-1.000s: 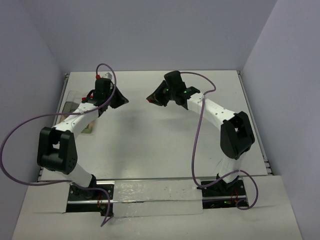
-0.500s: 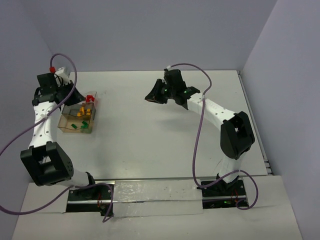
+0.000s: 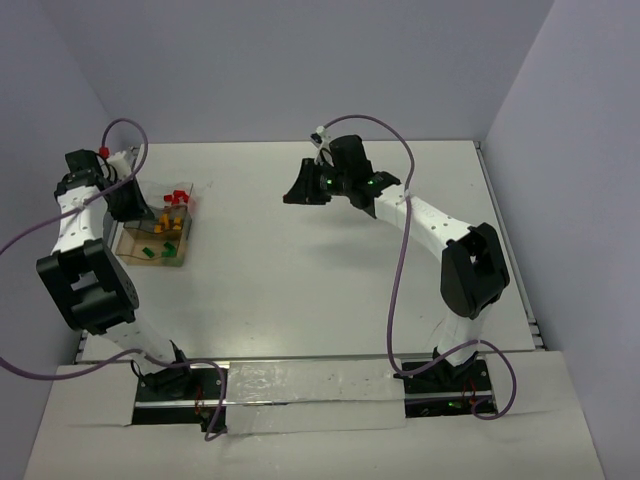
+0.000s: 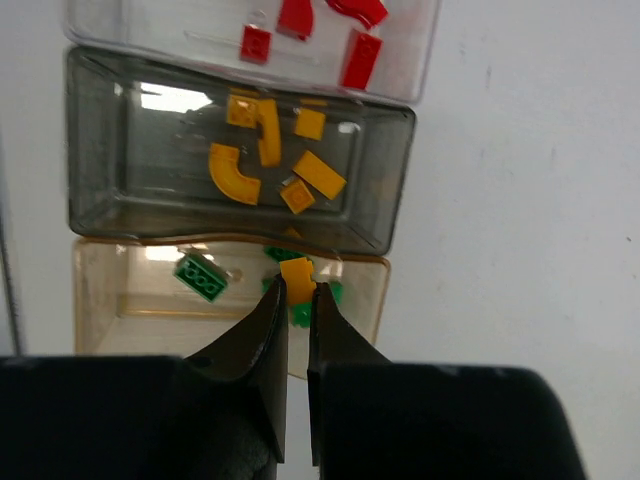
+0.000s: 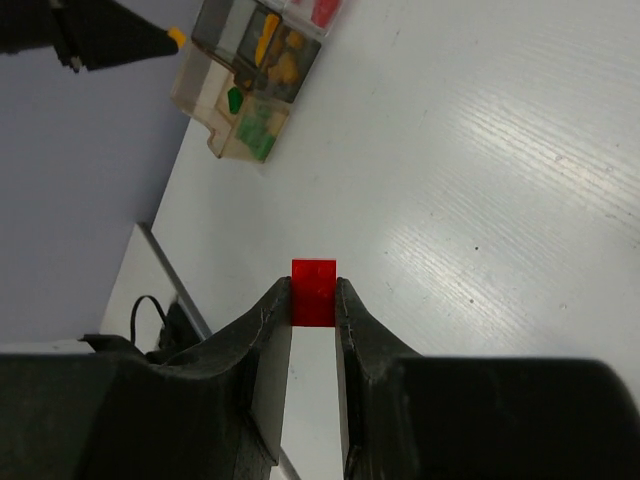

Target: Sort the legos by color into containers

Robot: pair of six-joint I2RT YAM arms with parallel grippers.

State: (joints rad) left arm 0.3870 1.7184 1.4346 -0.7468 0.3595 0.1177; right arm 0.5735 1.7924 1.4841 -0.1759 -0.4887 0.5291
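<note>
At the left end effector: closed on an orange-yellow lego, pinched at the fingertips over the far rim of the tan container. Height above that container cannot be told.

Just beyond the tips, in the left wrist view alone:
- green legos in the tan container;
- next in the row, a grey-tinted container with more orange-yellow pieces;
- farthest, a clear container with red pieces.

At the right end effector: gripping a red lego between the fingertips, above bare worktop. Visible in the right wrist view alone: this grip. The same view places the containers far off at upper left, beside the left arm's orange-tipped fingers.

From the top external view alone: overall layout. Containers in a row at the worktop's left side, under the left arm; right end effector well apart, toward the back centre. Neither held lego discernible there.
</note>
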